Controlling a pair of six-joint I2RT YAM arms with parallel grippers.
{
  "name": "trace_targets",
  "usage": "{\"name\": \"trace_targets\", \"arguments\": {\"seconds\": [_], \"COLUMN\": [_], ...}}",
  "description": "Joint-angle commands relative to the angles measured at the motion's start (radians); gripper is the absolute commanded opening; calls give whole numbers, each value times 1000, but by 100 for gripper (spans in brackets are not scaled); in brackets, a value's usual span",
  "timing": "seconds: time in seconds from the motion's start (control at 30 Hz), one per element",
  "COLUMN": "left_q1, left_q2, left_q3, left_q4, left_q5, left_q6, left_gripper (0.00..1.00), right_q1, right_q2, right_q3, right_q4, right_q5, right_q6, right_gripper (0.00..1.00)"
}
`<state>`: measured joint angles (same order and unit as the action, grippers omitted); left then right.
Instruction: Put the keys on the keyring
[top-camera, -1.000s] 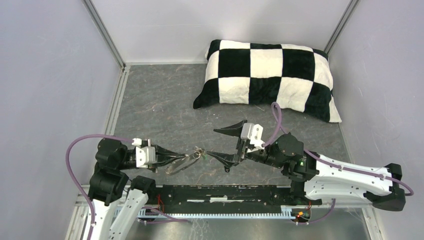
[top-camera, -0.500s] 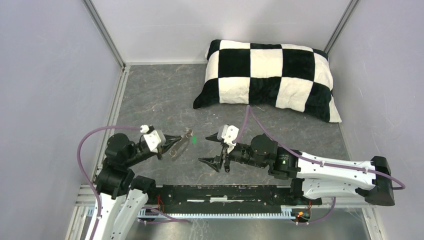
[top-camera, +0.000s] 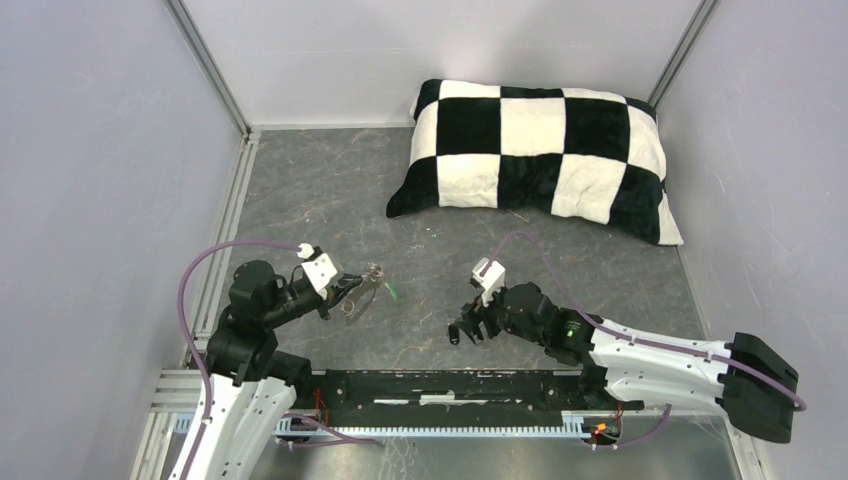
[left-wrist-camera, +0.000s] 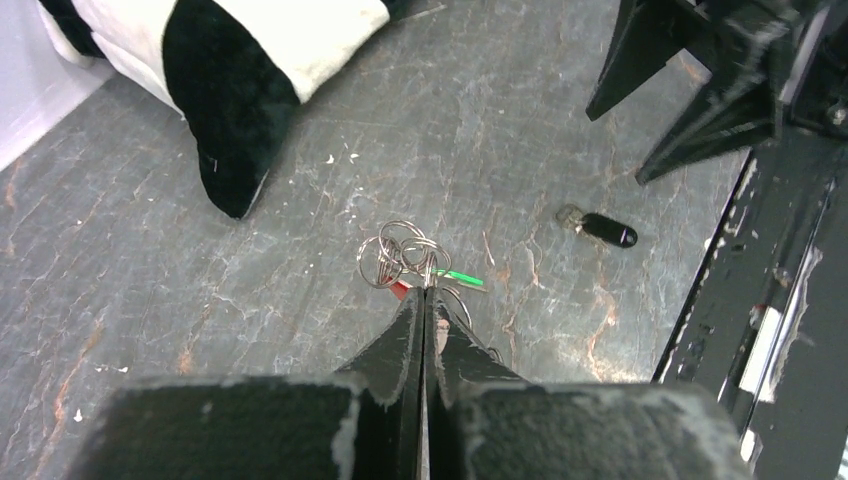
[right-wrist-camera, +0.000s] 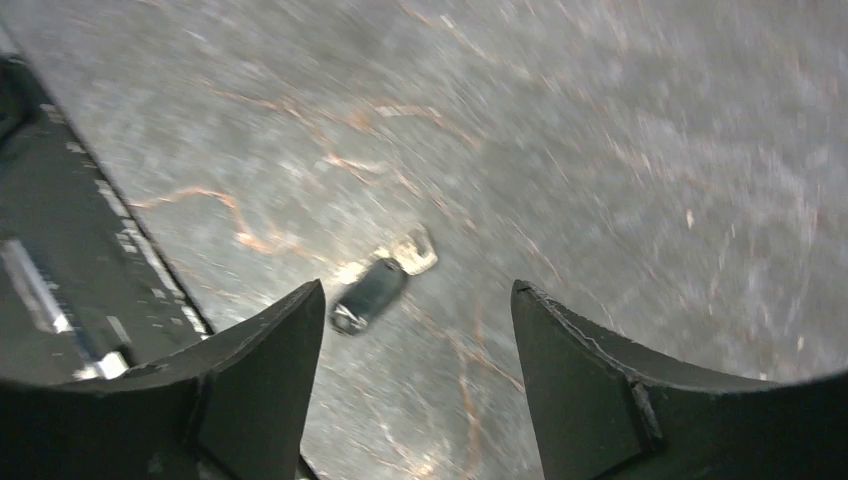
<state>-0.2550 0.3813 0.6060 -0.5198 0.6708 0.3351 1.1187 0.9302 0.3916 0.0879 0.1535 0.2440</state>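
Left wrist view: the keyring is pinched between closed left jaws; right jaws are held wide, empty, above the black-tagged key.

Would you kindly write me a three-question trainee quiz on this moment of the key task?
1. True or false: the right gripper stands open over the small black oblong-tagged key.
2. What does the shut left gripper pinch? A the black key; B the bunch of silver wire rings; C nothing.
3. Fill in: beside the red tag at the rings shows a ____ tag.
Key: 1 true; 2 B; 3 green tag.
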Motion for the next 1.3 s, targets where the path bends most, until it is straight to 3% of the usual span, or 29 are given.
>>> {"name": "trace_targets", "arguments": {"seconds": [0.0,0.2,0.33,0.43,0.67,0.97,1.27], "left_q1": [0,0,0,0,0,0,1], "left_q2": [6,8,10,16,43,45,28], "left_q3": [-8,-23,-33,-36,-32,-27,-24], "left_q4": [2,-11,-12,-17,-20,-21,-30], "left_q5": [45,62,59,53,38,41,34], "left_q6": [103,142,157,169,175,171,174], "left_gripper": [2,2,2,2,2,2,2], "right_q1": [-102,-111,-110,-108,-37,57,87], "right_q2": [-10,98,189,240,272,345,411], "right_q3": [-84,-58,-38,-31,-21,29,64], "right_q4": [151,159,193,203,260,209,211], "right_q5": [-193,-238,-251,-215,-103,83,99], "right_q6": [79,-17,-2,17,20,16,11], "right_gripper": [71,66,70,70,58,52,42]}}
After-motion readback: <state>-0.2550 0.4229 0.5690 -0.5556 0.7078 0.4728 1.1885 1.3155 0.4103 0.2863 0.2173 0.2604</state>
